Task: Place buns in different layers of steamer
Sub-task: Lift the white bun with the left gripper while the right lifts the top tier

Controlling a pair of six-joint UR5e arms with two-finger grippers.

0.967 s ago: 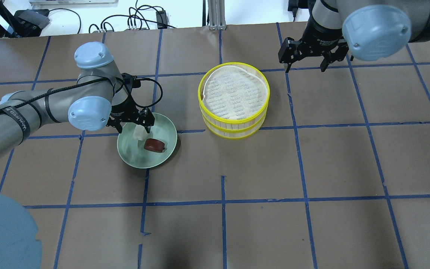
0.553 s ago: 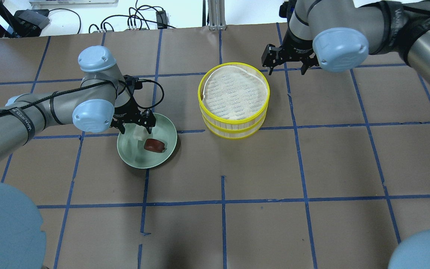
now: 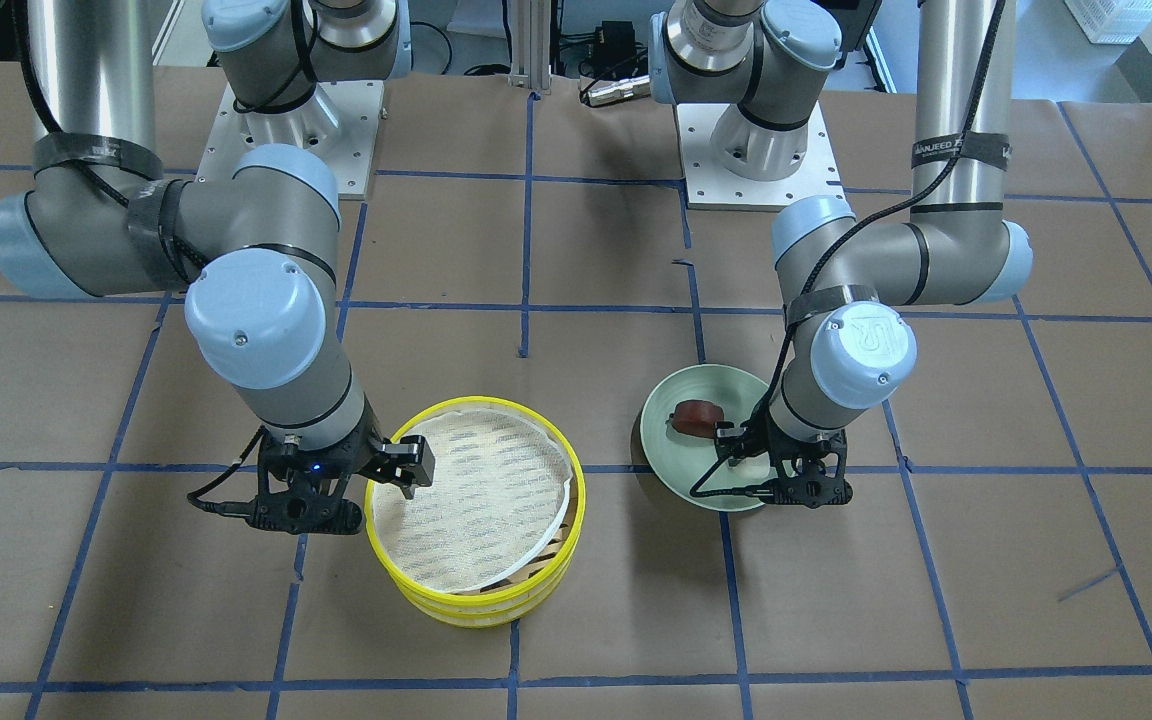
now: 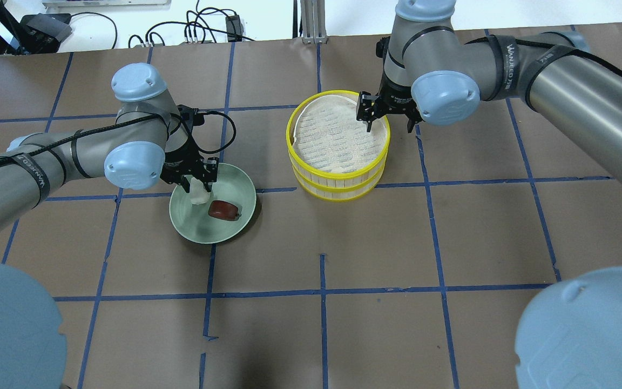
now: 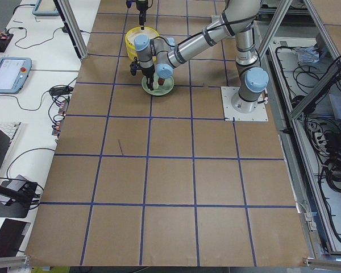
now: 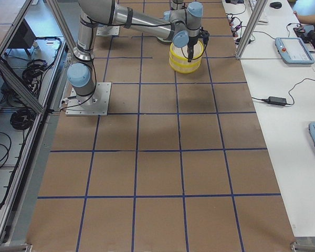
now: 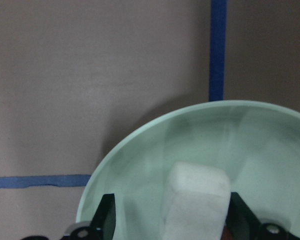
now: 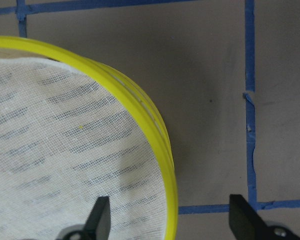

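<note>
Working over brown tabletop (image 4: 376, 243). Straddling white bun (image 7: 195, 200) on plate (image 4: 197, 227) with left tool (image 4: 198, 188), loosely parted, blocking it from front-facing view; red-brown bun (image 4: 223, 209) at 4 o'clock overhead. Holding right tool (image 4: 389, 127) wide astride steamer (image 4: 338, 174) at its 2 o'clock rim.

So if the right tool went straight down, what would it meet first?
Probably the steamer: the right tool is open astride its yellow rim, so the inner finger would touch the cloth first. Height unclear.
</note>
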